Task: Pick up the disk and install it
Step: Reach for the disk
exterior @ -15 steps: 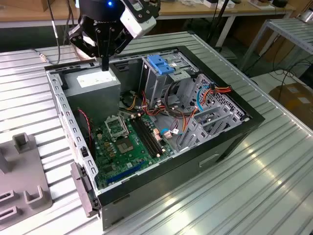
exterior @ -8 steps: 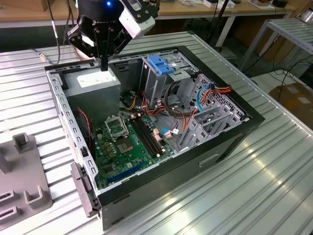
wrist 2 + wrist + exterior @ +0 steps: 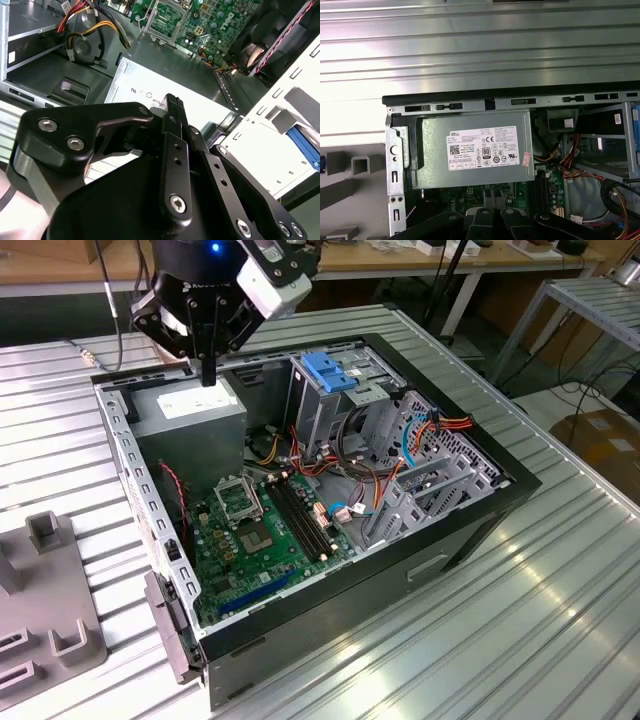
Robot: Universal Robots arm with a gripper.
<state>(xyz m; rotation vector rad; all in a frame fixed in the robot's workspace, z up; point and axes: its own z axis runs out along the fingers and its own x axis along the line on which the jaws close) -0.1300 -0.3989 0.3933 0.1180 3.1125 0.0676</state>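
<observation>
The disk is out of view. My gripper (image 3: 208, 375) hangs over the back corner of the open computer case (image 3: 480, 510), at the exterior view's left. It is just above the grey power-supply box (image 3: 190, 412) with the white label. In the second wrist view its black fingers (image 3: 172, 107) are pressed together with nothing between them, pointing down at that box (image 3: 150, 82). The first wrist view looks straight down on the box (image 3: 475, 147).
A blue plastic bracket (image 3: 325, 370) sits on the metal cage inside the case. The green motherboard (image 3: 260, 530), orange and red cables (image 3: 440, 425) and a metal drive cage (image 3: 420, 485) lie inside. A grey fixture (image 3: 50, 630) stands on the ribbed table (image 3: 560, 610).
</observation>
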